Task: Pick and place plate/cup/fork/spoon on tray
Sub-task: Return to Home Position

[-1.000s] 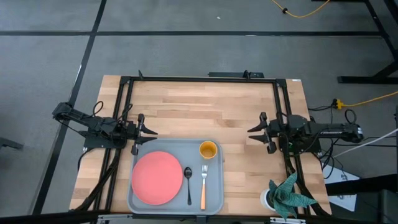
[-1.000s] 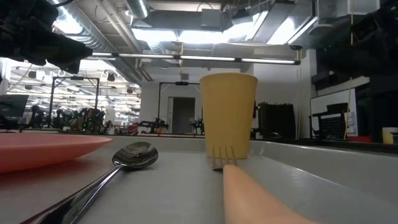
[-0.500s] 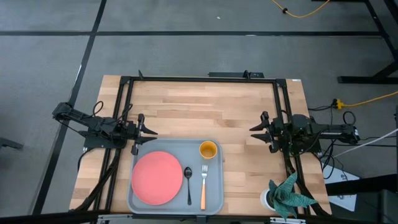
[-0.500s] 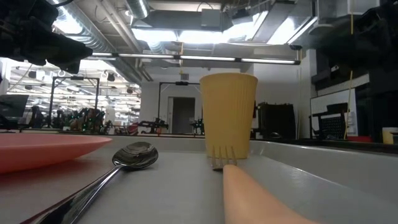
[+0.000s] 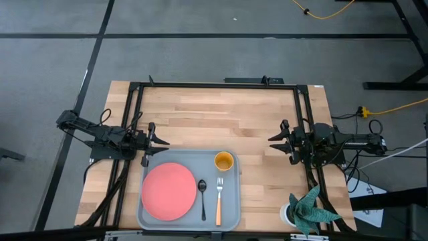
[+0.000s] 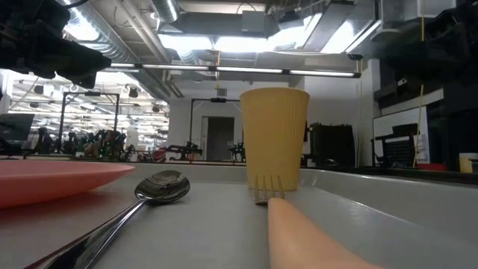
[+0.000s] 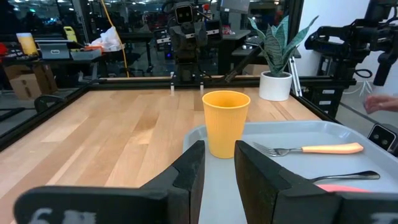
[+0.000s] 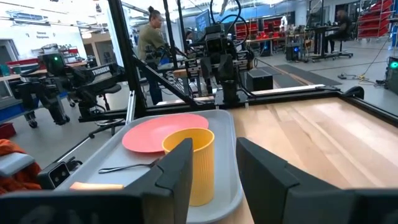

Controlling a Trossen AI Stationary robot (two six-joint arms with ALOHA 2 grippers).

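Both end effectors sit released, holding nothing: left end effector (image 5: 159, 142) beside the tray (image 5: 231, 217), right end effector (image 5: 275, 140) apart. The tray carries plate (image 5: 168, 191), cup (image 5: 223, 161), spoon (image 5: 202, 197) and fork (image 5: 219, 199). The right wrist view shows a person (image 8: 149, 34).

In the low view the flat coral-pink plate (image 6: 52, 179) runs off the left edge, and the dark spoon's (image 6: 119, 217) thin handle drops out the bottom. The fork's (image 6: 299, 232) orange handle is a blurry blob, tines plainly visible against the ribbed orange-yellow cup (image 6: 274, 138). Potted plant (image 5: 309, 209) is clipped at the bottom in the high view.
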